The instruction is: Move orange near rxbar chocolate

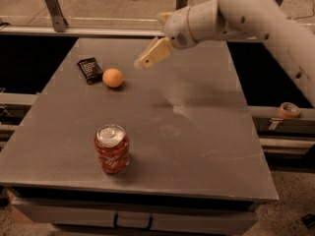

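Note:
The orange point(113, 77) is a small round fruit resting on the grey table point(197, 107) at the far left. The rxbar chocolate point(90, 69), a flat black wrapper, lies just left of the orange, almost touching it. My gripper point(146, 58) hangs in the air above the table, up and to the right of the orange, apart from it and holding nothing. The arm reaches in from the upper right.
A red patterned drink can point(112, 149) stands upright near the table's front left. A roll of tape point(288, 110) lies on a ledge beyond the table's right edge. A metal rail runs behind the table.

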Tool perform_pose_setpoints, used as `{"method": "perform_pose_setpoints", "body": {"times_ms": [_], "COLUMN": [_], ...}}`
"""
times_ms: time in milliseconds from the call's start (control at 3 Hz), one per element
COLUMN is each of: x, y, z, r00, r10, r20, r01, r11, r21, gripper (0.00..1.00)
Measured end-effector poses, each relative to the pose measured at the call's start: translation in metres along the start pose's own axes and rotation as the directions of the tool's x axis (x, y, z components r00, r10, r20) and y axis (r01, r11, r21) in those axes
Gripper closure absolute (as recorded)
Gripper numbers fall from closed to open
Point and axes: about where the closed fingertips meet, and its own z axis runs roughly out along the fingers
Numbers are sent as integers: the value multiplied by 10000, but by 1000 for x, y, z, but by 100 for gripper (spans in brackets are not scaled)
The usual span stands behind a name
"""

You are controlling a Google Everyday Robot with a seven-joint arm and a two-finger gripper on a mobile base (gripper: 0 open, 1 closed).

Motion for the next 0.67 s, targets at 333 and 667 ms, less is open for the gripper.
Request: {"method": "perform_pose_setpoints", "body": {"times_ms": [333,667], "x": [-27,-27], "y": [-30,-30], "z": [-92,-92], "r00": [9839,9839], "r10": [-1392,-1393], "r20": [-1118,-1117], "r01": [1558,1558], "r11": [9754,9754], "r21": [1562,1559], "gripper": [0,0]}}
